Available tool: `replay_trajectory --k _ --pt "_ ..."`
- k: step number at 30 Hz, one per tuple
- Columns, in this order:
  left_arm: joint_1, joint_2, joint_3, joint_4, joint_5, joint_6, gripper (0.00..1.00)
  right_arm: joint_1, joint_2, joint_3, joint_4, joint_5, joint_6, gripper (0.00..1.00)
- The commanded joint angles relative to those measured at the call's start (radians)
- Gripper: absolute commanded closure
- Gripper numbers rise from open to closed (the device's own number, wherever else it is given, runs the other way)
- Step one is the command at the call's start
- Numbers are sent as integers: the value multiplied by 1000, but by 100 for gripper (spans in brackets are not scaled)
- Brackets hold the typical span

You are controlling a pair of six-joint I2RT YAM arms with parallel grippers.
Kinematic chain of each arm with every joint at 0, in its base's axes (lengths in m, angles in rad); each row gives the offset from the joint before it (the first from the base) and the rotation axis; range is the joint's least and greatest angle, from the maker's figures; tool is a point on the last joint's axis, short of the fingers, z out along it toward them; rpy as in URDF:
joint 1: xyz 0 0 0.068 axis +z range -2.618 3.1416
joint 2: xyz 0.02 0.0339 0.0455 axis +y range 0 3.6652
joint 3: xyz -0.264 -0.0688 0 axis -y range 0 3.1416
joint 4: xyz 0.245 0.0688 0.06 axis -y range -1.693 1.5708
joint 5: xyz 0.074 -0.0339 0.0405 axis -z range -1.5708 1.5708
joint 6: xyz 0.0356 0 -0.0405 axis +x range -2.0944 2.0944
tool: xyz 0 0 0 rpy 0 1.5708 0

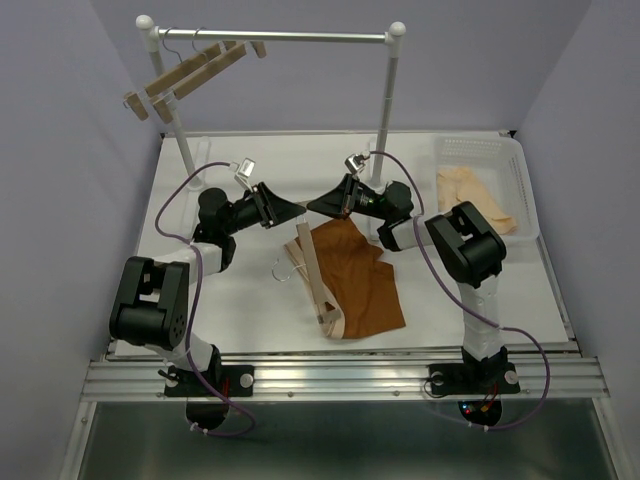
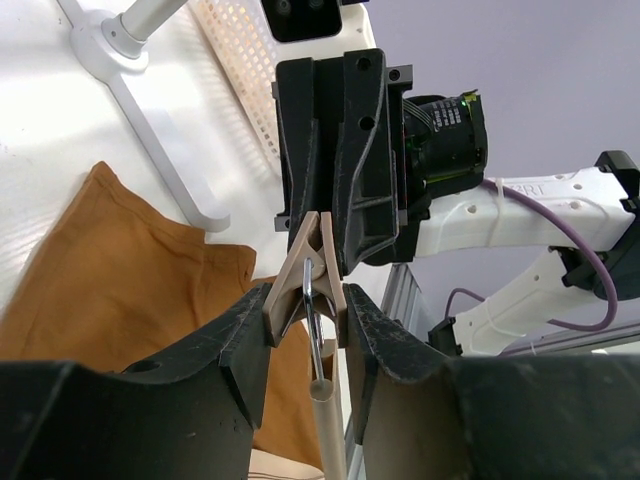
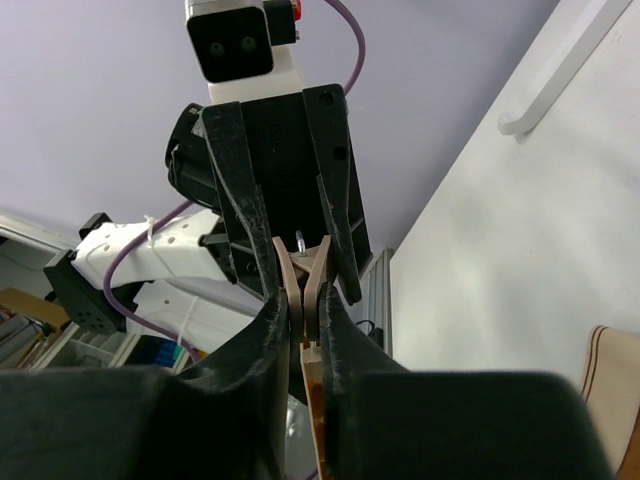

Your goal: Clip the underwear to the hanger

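Nearest me, past the metal rail (image 1: 340, 378) on the near edge of the white desk (image 1: 250, 320), the underwear (image 1: 360, 280) lies spread flat at the middle. Its pale waistband runs along its left side. The hanger (image 1: 311, 265) is held up above the underwear's left side, its wire hook poking out to the left. None of the cloth looks caught in a clip yet.

Just beyond, both arms meet over the hanger's far end. My left fingers (image 2: 240, 350) are clenched against the splayed legs of the wooden clip (image 2: 305, 285), one on each side. My right fingers (image 3: 345, 345) are starting to open on the same clip from the opposite end. I read this as one hand pinching the clip open while the other lets go of it, so the fabric's far edge can be fed in.

Along the far edge stands a rack (image 1: 290, 37), with spare hangers (image 1: 190, 75) bunched above the far left corner. A white basket (image 1: 478, 140) at the far right corner holds a cream garment (image 1: 475, 195), well apart from the work. Plain lilac walls (image 1: 60, 150) close in the desk.
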Motion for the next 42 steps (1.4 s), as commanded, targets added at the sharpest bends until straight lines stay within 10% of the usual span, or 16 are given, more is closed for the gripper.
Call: replay_trajectory --k 1,5,7,19,26,42 --pt "-17 -43 30 155 56 -10 71 11 9 -27 113 -11 -35 75" --pt "-17 -55 16 147 56 -5 89 11 -80 -57 -146 58 -225 9" --pt "-15 -60 8 138 49 1 98 0 -147 -77 -267 123 -313 0" --pt "-15 -80 -2 -13 -82 44 100 -77 -278 -128 -269 75 -322 0" --pt "-14 -77 14 -60 -85 28 100 -67 -386 -93 -678 217 -641 0" --pt "-17 20 30 72 -10 -48 100 19 -362 -45 -696 49 -695 29"
